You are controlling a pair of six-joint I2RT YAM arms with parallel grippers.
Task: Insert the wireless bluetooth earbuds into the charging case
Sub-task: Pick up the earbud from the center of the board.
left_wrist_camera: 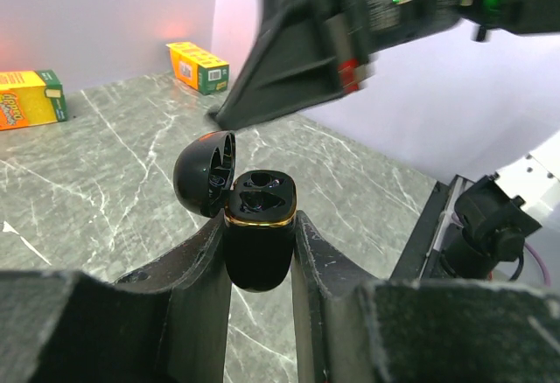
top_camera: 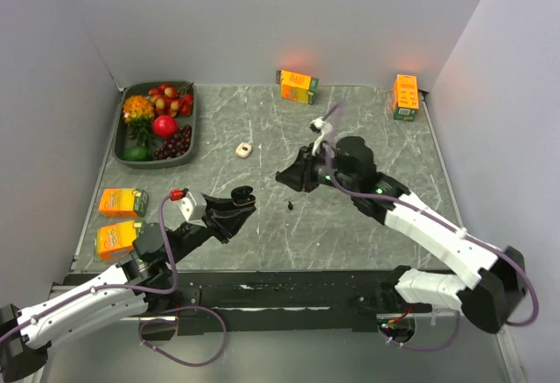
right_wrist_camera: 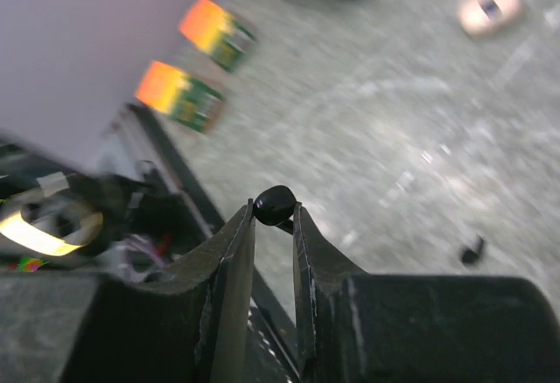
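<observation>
Left gripper (left_wrist_camera: 259,230) is clamped on the open charging case (left_wrist_camera: 260,201). Right gripper (right_wrist_camera: 274,217) sits just above and beyond it, jaws nearly closed, pinching a black earbud (right_wrist_camera: 273,201) at the very tips. A grip that shallow could let it twist or pop out if it lands crooked. Nothing between them; a black bit (right_wrist_camera: 473,250) and a whitish piece (right_wrist_camera: 490,9) lie on the table (right_wrist_camera: 394,121) past the right gripper

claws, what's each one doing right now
Left claw: closed on the charging case, lid open.
Right claw: closed on a black earbud.
</observation>
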